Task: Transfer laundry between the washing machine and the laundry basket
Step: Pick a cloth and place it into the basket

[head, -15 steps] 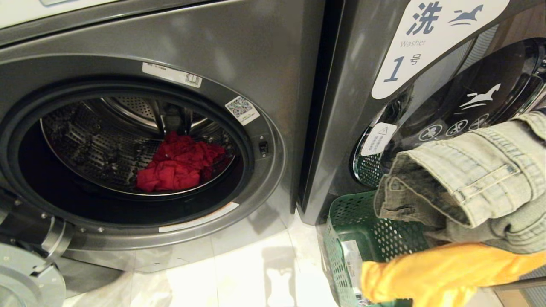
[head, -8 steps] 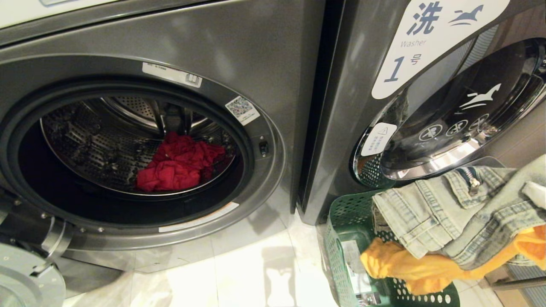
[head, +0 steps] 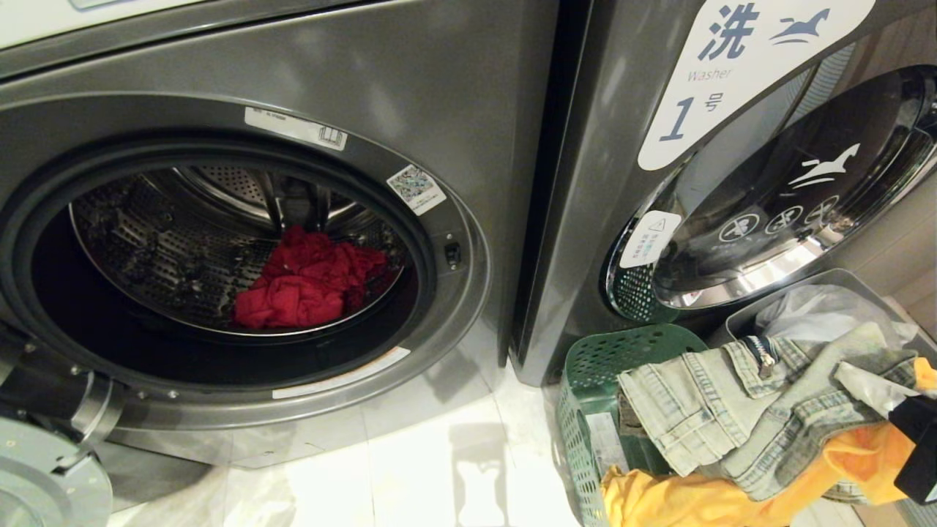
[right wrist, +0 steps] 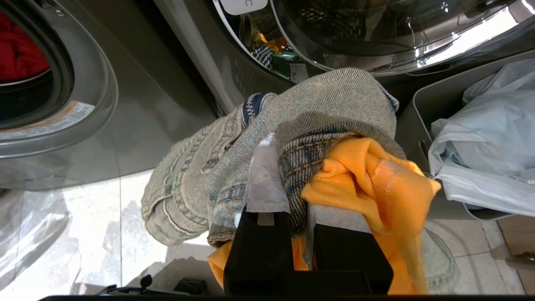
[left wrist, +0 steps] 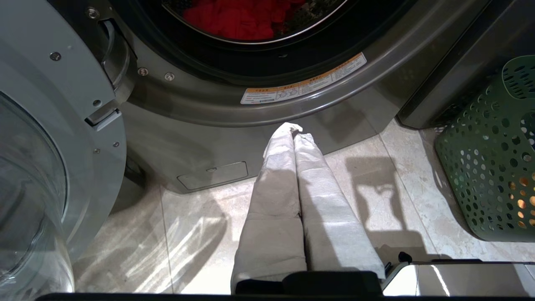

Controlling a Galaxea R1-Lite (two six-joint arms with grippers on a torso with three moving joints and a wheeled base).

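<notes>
Jeans [head: 725, 410] and an orange top [head: 681, 501] hang together over the green laundry basket [head: 585, 380], and our right hand [right wrist: 288, 175] is clamped on both of them at once. One red piece [head: 307, 285] sits inside the open washing machine [head: 468, 293], well apart from us, past a strip of floor [head: 454, 468]. Our left hand [left wrist: 294, 129] rests low in front of the drum with its fingers pressed together, holding nothing.

We think the job now is to put this bundle into the basket. To do it well we should keep the squeeze tight — the jeans look heavy and could slip. We should lower it until the dangling leg is inside the basket rim before we let go, so nothing drops on the floor.
</notes>
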